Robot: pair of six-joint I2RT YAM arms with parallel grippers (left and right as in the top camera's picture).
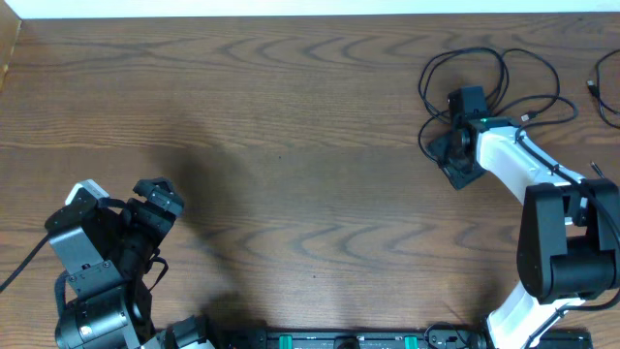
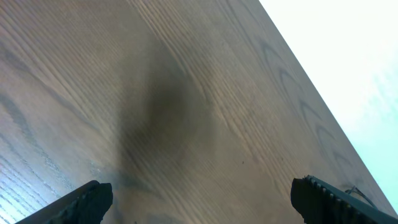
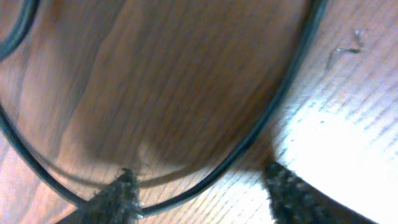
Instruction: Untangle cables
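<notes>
Cables (image 3: 283,102): the right end effector (image 3: 200,177) stands partly open and grips nothing, with one black loop passing between its fingers. The bunch lies at the table's (image 1: 291,116) far right. The step in hand is the first grasp; the next move calls for closing squarely on that loop.

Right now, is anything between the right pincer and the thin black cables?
Nothing visible. A thin black cable loop already runs between the tips of the right pincer, with only the bare brown wooden table underneath.
</notes>
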